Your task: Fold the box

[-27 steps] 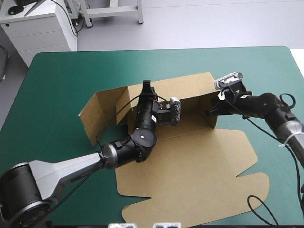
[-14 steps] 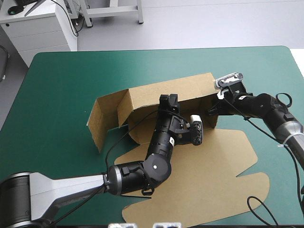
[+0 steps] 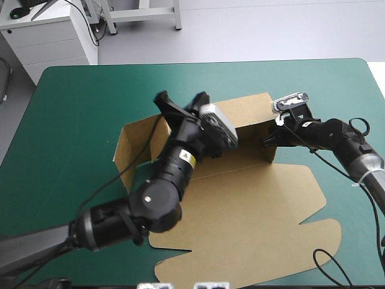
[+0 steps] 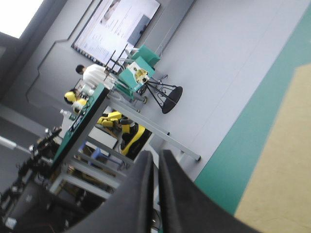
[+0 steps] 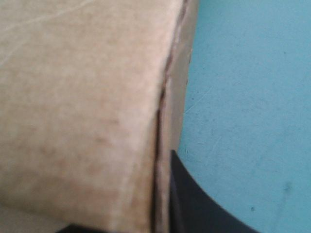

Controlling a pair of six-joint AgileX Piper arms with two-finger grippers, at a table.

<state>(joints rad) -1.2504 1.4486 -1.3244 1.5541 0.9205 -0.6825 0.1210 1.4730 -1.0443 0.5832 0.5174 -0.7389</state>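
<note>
The brown box (image 3: pixel 252 211) lies mid-table, its wide lid flat toward the near edge and its back wall (image 3: pixel 240 111) and left wall (image 3: pixel 127 147) raised. My left gripper (image 3: pixel 174 108) is lifted high above the box's left half, shut with nothing in it. The left wrist view has it (image 4: pixel 156 153) pointing level into the room, a patch of box (image 4: pixel 282 170) beside it. My right gripper (image 3: pixel 266 141) is shut on the box's upright right wall. In the right wrist view that wall (image 5: pixel 82 97) runs edge-on between its fingers (image 5: pixel 194 204).
Teal-green cover (image 3: pixel 78 102) shows to the left of, beyond and to the right of the box. The lid's near flaps (image 3: pixel 198 268) reach close to the table's front edge. My raised left arm (image 3: pixel 144 205) crosses over the box's left front.
My left gripper has risen out of the box's tray and tipped upward, now pointing into the room. The left wall has shifted slightly. The right gripper has kept its hold.
</note>
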